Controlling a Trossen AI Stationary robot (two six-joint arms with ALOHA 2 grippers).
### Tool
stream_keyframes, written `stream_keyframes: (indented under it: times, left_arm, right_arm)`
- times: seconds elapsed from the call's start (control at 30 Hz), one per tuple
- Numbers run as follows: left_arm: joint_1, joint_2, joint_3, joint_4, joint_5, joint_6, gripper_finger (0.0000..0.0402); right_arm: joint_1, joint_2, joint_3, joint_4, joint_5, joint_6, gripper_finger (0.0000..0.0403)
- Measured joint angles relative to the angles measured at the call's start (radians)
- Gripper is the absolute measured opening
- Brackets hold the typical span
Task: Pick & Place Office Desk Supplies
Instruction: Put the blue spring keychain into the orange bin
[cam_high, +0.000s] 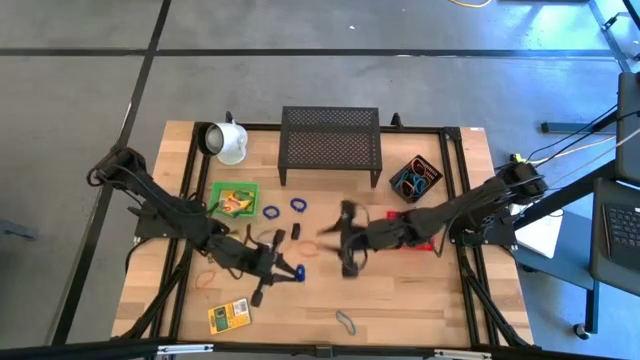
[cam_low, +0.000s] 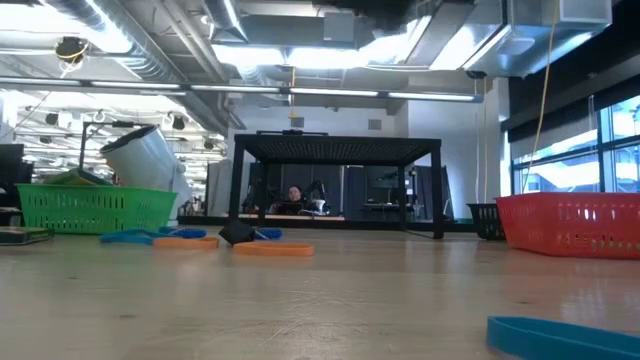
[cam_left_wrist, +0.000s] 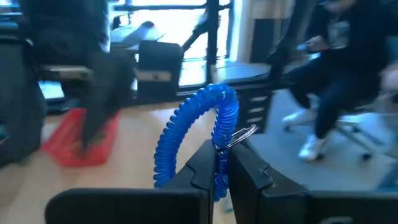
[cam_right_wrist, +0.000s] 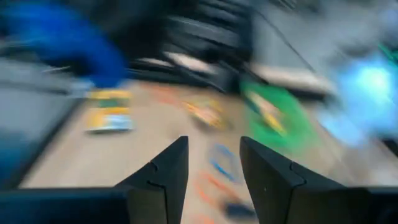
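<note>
**Left hand grips the blue coil**

Left hand (cam_left_wrist: 219, 171) is clamped tight on a blue coiled band (cam_left_wrist: 198, 127), up off the tabletop (cam_high: 420, 290) near the front middle. Right hand (cam_right_wrist: 213, 163), fingers parted and holding nothing, hangs mid-table beside the red basket (cam_high: 412, 217).

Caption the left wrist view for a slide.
Left gripper shut on a blue coiled band with a metal ring, raised above the wooden table; red basket behind.

coil band (cam_left_wrist: 198, 127) – blue | basket (cam_low: 95, 208) – green | bin (cam_low: 570, 222) – red
</note>
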Motion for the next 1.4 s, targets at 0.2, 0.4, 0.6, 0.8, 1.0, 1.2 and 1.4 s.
stream_keyframes:
  times: [0.2,0.4,0.6,0.8,1.0,1.2,1.4]
  left_arm:
    - [-0.014,0.040,0.001,0.055,0.166,-0.038,0.0023]
    - [-0.013,0.099,0.001,0.136,0.213,-0.042,0.0024]
    - [0.027,0.142,0.001,0.203,0.213,-0.018,0.0024]
    - [0.071,0.145,0.002,0.223,0.213,-0.018,0.0024]
    - [0.097,0.145,0.002,0.228,0.213,-0.018,0.0024]
    - [0.104,0.144,0.002,0.242,0.212,-0.018,0.0024]
    - [0.104,0.143,0.002,0.284,0.212,0.014,0.0024]
  right_arm:
    - [0.007,0.108,0.000,0.325,-0.345,-0.299,0.0146]
    - [0.007,0.135,0.000,0.400,-0.409,-0.351,0.0146]
    - [0.005,0.135,0.000,0.408,-0.500,-0.308,0.0146]
    - [0.006,0.135,0.000,0.408,-0.644,-0.310,0.0146]
    - [0.005,0.135,0.000,0.419,-0.607,-0.317,0.0146]
    - [0.005,0.135,0.000,0.419,-0.556,-0.318,0.0146]
    - [0.005,0.135,0.000,0.420,-0.556,-0.312,0.0145]
